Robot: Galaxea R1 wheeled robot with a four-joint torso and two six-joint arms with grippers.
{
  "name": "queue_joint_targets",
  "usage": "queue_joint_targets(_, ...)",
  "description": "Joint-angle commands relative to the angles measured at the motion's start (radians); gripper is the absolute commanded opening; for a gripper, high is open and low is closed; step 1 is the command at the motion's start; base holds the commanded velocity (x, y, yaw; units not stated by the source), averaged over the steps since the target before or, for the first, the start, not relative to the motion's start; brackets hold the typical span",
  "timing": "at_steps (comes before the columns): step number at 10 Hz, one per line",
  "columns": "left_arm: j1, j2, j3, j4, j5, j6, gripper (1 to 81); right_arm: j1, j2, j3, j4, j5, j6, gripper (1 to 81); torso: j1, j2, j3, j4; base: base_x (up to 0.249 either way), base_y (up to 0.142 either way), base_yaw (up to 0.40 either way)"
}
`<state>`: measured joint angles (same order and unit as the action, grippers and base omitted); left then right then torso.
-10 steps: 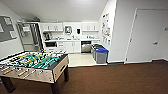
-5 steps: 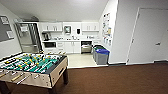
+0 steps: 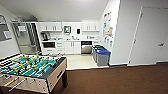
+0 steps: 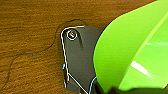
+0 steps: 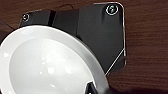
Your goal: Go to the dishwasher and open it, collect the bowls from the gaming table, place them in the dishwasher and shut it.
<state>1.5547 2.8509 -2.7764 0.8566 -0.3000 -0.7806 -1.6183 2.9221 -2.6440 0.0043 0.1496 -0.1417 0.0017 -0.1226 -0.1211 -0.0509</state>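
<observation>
A bright green bowl (image 4: pixel 130 55) hangs close over the brown floor in the left wrist view, with my left gripper (image 4: pixel 106 90) shut on its rim. In the right wrist view a white bowl (image 5: pixel 47 67) is held the same way by my right gripper (image 5: pixel 96 90). The gaming table (image 3: pixel 53 77), with a green field and rods, stands close at the left in the head view. Far back in the kitchen, the dishwasher (image 3: pixel 86 49) sits under the counter beside white cabinets; I cannot tell whether it is open.
Blue-lidded bins (image 3: pixel 102 57) stand at the kitchen's right edge, by the white wall corner. A tall fridge (image 3: pixel 25 37) is at the back left. A white door (image 3: pixel 150 37) is on the right. Brown carpet (image 3: pixel 112 80) runs up to the pale kitchen floor.
The whole head view has shifted slightly, so the camera has moved a little. Nothing in the room has visibly moved.
</observation>
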Motion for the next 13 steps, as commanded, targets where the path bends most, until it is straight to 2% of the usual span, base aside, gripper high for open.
queue_joint_targets(1, -0.046, -0.025, -0.012, 0.004, 0.027, 0.009, 1.0, 0.044, -0.005, 0.003, -0.021, -0.047, -0.002, 1.0, 0.0, 0.0, 0.0, 0.0, 0.206, 0.0, 0.0)
queue_joint_targets(13, -0.046, -0.014, -0.012, 0.007, 0.019, 0.011, 1.0, 0.04, 0.001, 0.0, -0.018, -0.047, 0.0, 1.0, 0.0, 0.0, 0.0, 0.0, 0.206, 0.0, 0.0)
